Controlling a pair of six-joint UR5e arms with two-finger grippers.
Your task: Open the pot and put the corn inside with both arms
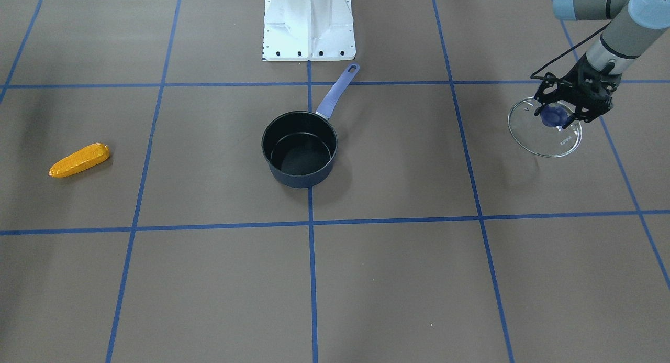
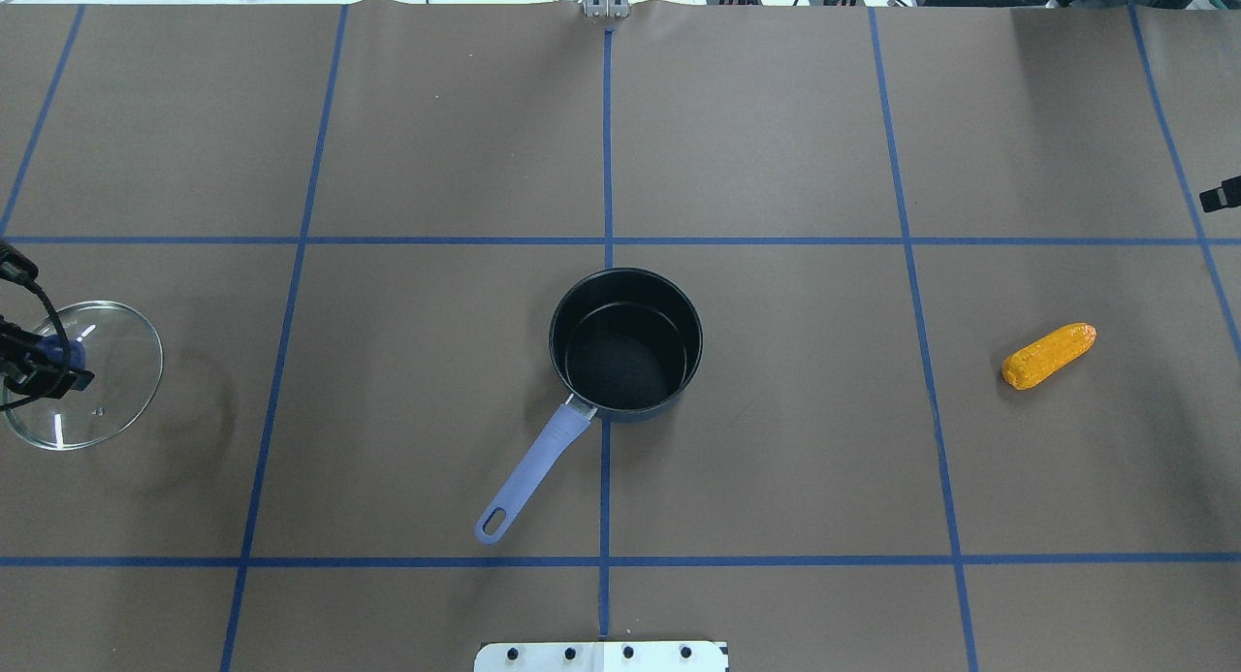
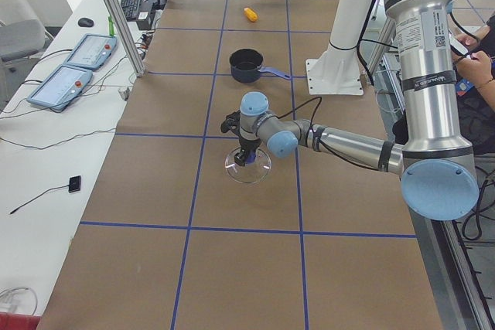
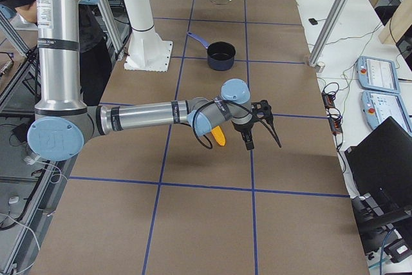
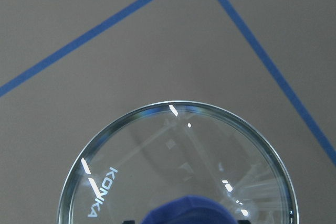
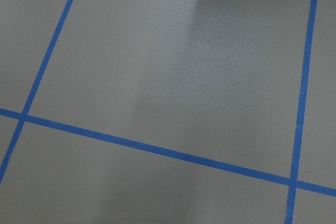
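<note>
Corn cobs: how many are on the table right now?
1. The corn lies on the table on the robot's right side, apart from the pot at the centre, whose inside shows empty. The left gripper holds only the glass lid.

Brown table cover (image 2: pixel 776 119), blue tape grid (image 2: pixel 608 148); white side desk (image 3: pixel 31 191).

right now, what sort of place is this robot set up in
Most likely a robotics lab's test cell: a paper-covered table gridded with blue tape, teach pendants on the side bench, and aluminium frame posts.
</note>
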